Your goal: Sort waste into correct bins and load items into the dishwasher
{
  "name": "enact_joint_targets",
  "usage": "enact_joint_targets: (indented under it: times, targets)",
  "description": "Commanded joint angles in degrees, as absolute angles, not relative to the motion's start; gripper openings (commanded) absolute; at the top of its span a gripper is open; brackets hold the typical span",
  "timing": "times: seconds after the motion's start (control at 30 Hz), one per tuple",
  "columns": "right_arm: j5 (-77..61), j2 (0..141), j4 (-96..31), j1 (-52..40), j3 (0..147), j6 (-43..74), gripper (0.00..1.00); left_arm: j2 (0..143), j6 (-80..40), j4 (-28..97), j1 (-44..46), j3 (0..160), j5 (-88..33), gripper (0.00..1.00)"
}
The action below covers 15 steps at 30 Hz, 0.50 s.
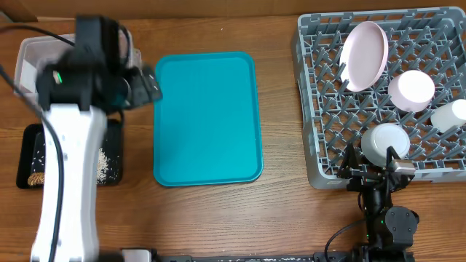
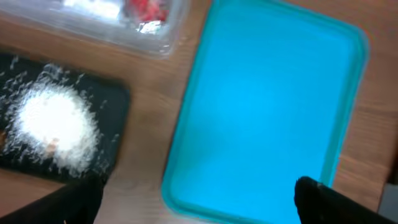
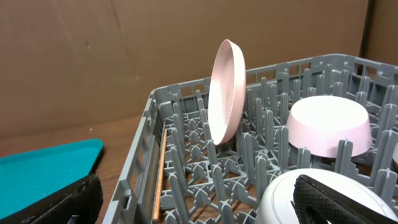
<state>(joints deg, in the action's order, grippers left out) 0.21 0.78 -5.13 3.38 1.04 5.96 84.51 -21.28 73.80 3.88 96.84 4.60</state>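
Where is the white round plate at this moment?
In the overhead view the plate stands on edge among the pegs in the upper left part of the grey dish rack, on the table's right side, with a white bowl just to its right.

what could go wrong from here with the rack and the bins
1. The plate stands on edge between pegs of the dish rack. A knock to the rack could tip it over.
2. The right gripper, open, sits close to the near bowl at the rack's front edge. A careless move might shove the bowl.
3. The rice crumbs lie loose on the shallow black tray. The left gripper, open and nearby, might brush some off.
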Motion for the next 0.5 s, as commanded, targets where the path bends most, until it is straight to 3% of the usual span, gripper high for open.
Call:
enact_joint_targets:
  times: [0.0,0.23,0.47]
  targets:
    - [-0.1,0.2,-4.8,3.5,0.4,6.0,1.0,73.5,-16.7,65.0,6.3,82.3,4.3,1.0]
    - [-0.1,0.2,-4.8,3.5,0.4,6.0,1.0,51.9,-16.0,38.3,6.7,49.9,-0.8,1.0]
    - [-0.1,0.2,-4.8,3.5,0.4,6.0,1.0,29.3,-6.3,18.1,6.7,25.1,-3.0,1.0]
